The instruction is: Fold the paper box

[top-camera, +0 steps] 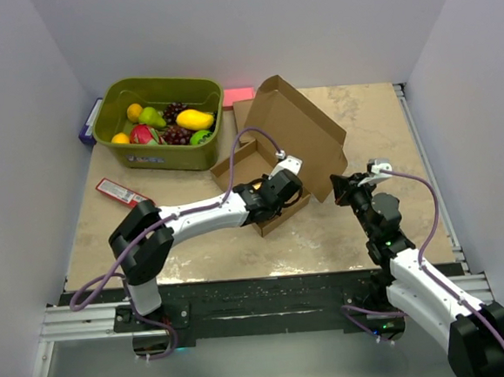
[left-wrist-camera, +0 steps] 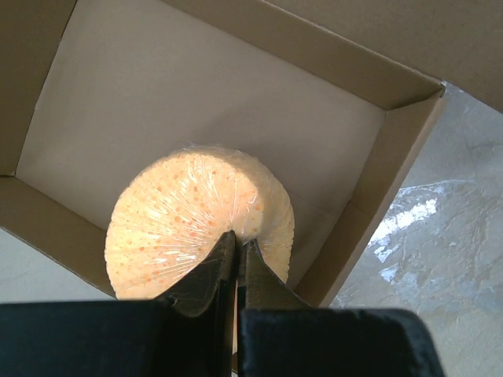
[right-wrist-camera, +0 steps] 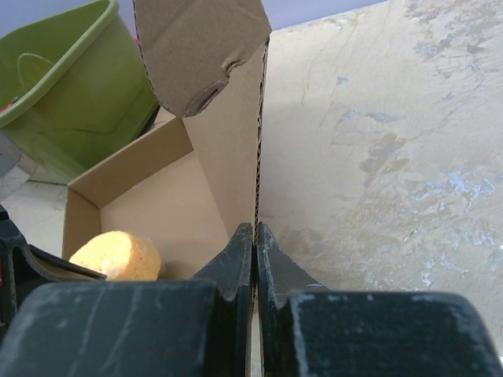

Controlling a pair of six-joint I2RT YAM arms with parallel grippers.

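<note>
While closed tight, the left fingers (left-wrist-camera: 208,275) touch an orange sponge (left-wrist-camera: 189,212) inside the paper box (top-camera: 305,136); the right fingers (right-wrist-camera: 236,259), also pressed together, meet its 4 o'clock edge. The box sits mid-way across the counter (top-camera: 378,126), lid raised, with a green bin (top-camera: 158,157) at 10 o'clock.

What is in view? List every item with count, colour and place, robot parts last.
paper box: one, brown, table centre, lid raised
wrapped round lump: one, pale orange, inside the paper box
bin: one, olive green, far left of table
fruit: several, mixed colours, inside the bin
flat packet: one, red, left of table, in front of the bin
block: one, pink, behind the box
purple item: one, left of the bin, mostly hidden
table: one, beige marbled
left gripper: one, black, closed, at the lump
right gripper: one, black, closed on the box's lid edge
</note>
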